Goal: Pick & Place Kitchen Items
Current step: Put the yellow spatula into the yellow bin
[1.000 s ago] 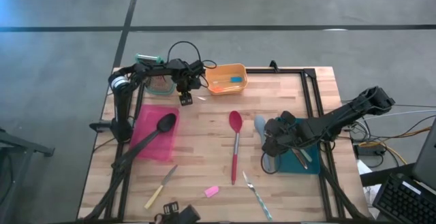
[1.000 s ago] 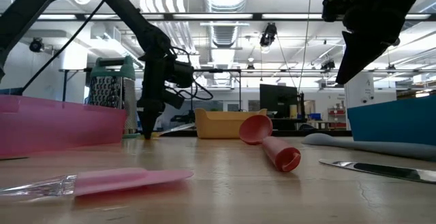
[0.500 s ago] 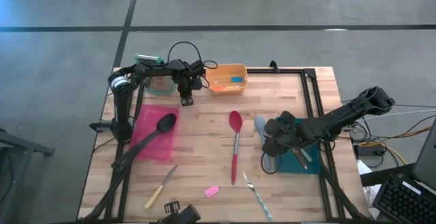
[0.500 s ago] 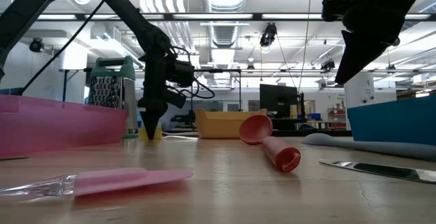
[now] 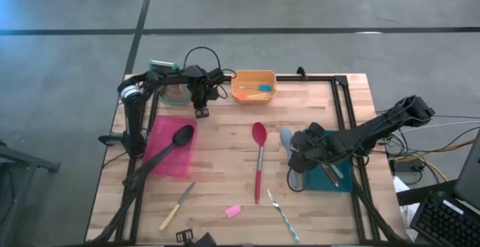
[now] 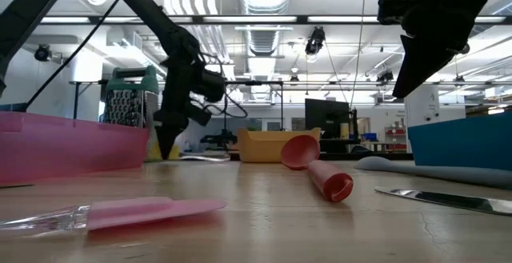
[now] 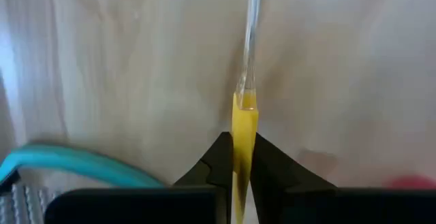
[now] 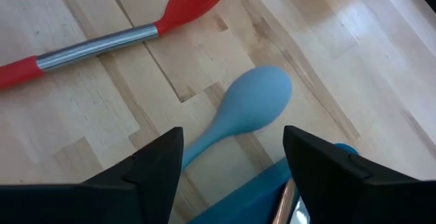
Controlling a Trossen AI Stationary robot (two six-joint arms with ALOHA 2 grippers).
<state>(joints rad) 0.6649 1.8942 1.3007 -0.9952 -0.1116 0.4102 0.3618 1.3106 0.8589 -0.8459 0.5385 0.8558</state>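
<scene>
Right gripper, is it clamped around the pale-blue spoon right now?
No. In the right wrist view the right gripper has its fingers spread wide, hovering above the pale-blue spoon, which lies free on the table.

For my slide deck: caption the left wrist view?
Left gripper shut on yellow-headed tool above the wooden table.

Bright overhead ceiling lights; blurred low-view foreground.

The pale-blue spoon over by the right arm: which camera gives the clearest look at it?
The right wrist view: the pale-blue spoon fills the picture between the open right gripper fingers. The high view shows only its bowl and part of its handle beside that gripper; the low view shows a flat sliver; the left wrist view misses it.
</scene>
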